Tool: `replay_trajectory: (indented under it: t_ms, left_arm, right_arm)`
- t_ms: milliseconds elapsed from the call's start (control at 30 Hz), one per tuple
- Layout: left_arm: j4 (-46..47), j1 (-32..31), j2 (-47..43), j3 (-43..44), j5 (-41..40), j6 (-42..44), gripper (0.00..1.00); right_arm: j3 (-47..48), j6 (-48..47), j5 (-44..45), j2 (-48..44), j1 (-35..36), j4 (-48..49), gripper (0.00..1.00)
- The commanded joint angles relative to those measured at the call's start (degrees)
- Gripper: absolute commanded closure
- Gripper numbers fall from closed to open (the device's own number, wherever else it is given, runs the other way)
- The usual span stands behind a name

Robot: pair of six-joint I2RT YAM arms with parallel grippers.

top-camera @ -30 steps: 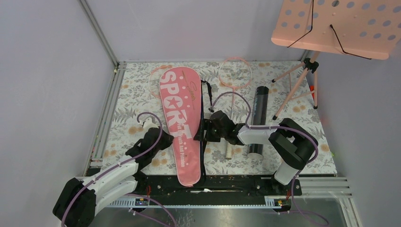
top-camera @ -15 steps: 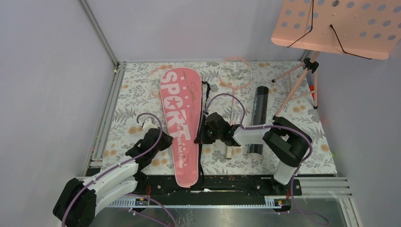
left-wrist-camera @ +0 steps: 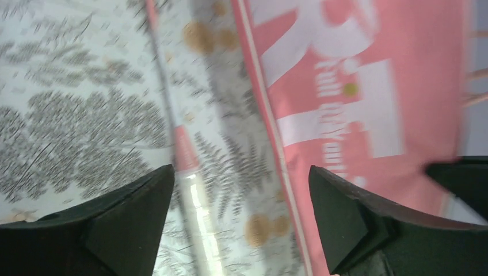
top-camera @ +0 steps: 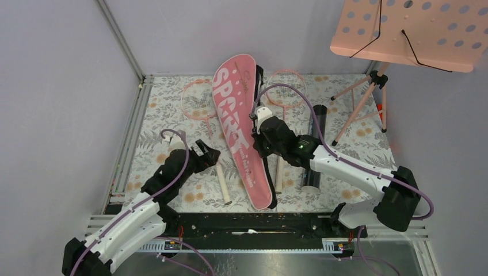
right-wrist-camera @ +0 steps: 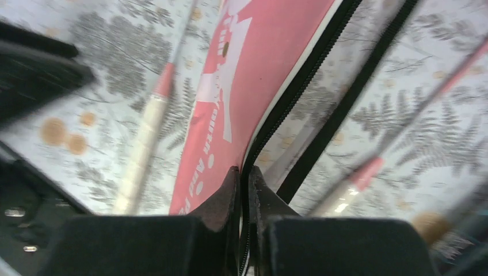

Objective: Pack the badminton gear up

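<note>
— Grippers nearest us: what are they doing?

— Left gripper [left-wrist-camera: 239,172], fingers spread, hovers over the thin pink-framed racket with a white handle [left-wrist-camera: 179,150], which runs away from it, handle near, head far. Just right, the right gripper [right-wrist-camera: 244,181] is pinched on the black zipper edge of the long pink racket-shaped "SPORT" cover [top-camera: 239,115], held up alongside. Left arm is closer for picking up that racket, I'd judge.
</note>
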Motion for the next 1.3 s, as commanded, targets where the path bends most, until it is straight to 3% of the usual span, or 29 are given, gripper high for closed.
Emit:
replay_trajectory:
  t_ms: [0, 233, 500, 833, 1100, 1267]
  left_arm:
    - [-0.7, 0.1, -1.3, 8.9, -0.3, 3.1, 0.02]
    - [5.3, 0.1, 11.4, 17.1, 3.0, 4.3, 0.01]
    - [14.7, -0.3, 29.0, 25.3, 9.3, 2.4, 0.01]
    - [17.0, -1.5, 35.9, 30.8, 9.1, 2.9, 0.02]
    - [13.1, -1.8, 39.7, 32.3, 6.2, 4.3, 0.13]
    - [12.4, -1.8, 42.0, 32.6, 5.7, 4.6, 0.24]
  right_arm:
    - [2.5, -14.6, 9.0, -1.4, 1.7, -8.0, 1.0]
    - [3.6, -23.3, 17.5, 2.4, 6.4, -11.1, 1.0]
    - [1.8, -22.2, 13.7, 2.8, 8.8, -8.2, 1.0]
    - [2.1, -19.9, 9.9, 3.0, 8.9, -8.1, 1.0]
    - [2.0, -19.5, 9.7, 2.8, 8.9, -7.8, 1.0]
    - [1.9, -19.2, 9.1, 2.6, 8.9, -7.7, 1.0]
